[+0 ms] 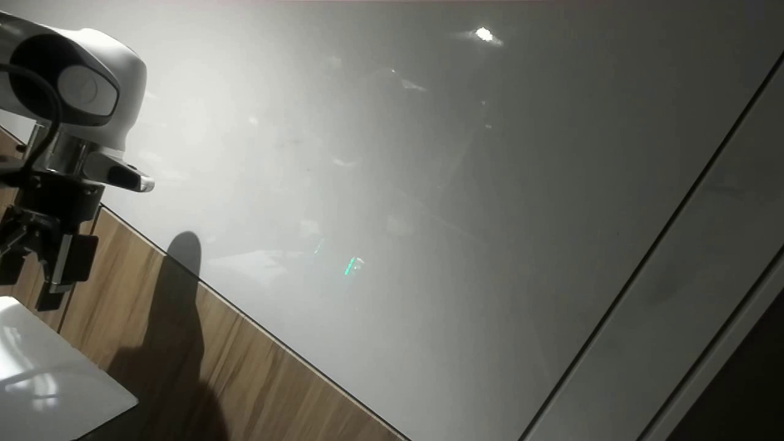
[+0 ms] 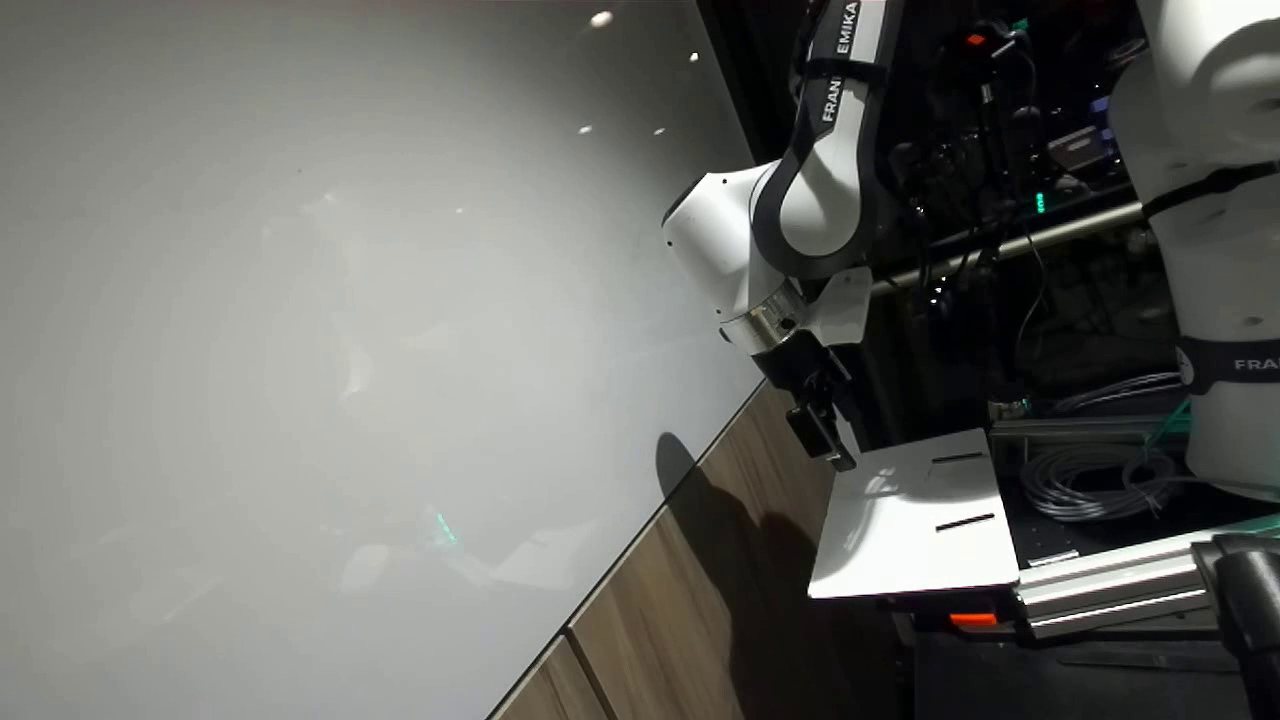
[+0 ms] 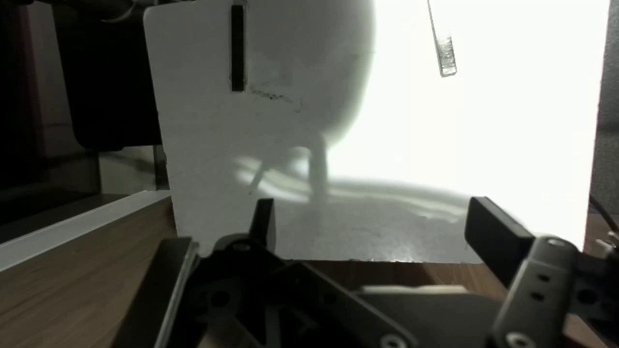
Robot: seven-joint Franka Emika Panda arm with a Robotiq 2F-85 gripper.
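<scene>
Wrist view: the pincer point(image 3: 371, 229) stands wide, its fingers point(image 3: 498, 237) well apart with nothing held between them, and beyond their tips lies a glossy white panel point(image 3: 232, 125) cut with two narrow slots point(image 3: 237, 48) and marked by a dark scuff point(image 3: 273, 95). In both exterior views the tips show near one edge of the panel, with a wood-grain surface point(image 1: 263, 380) beyond that edge; whether they touch it cannot be told. The likeliest trouble seems a knock: were the pincer to go lower or sideways, a finger could strike that edge and shove the panel, since glare washes out much of its face and makes depth hard to judge. The black cable point(image 1: 57, 110) looping beside the arm point(image 1: 125, 79) could also snag. As for writing, in an exterior view the arm carries "FRAN" point(image 2: 832, 98) and "EMIKA" point(image 2: 849, 27), the former cut short by a black strap point(image 2: 845, 70); a dark band point(image 2: 1215, 370) around the white column point(image 2: 1230, 290) at the right shows "FRA" point(image 2: 1256, 364), cut off by the view's edge; some glowing green characters point(image 2: 1040, 203) are too small to read. No label shows on the panel itself.
</scene>
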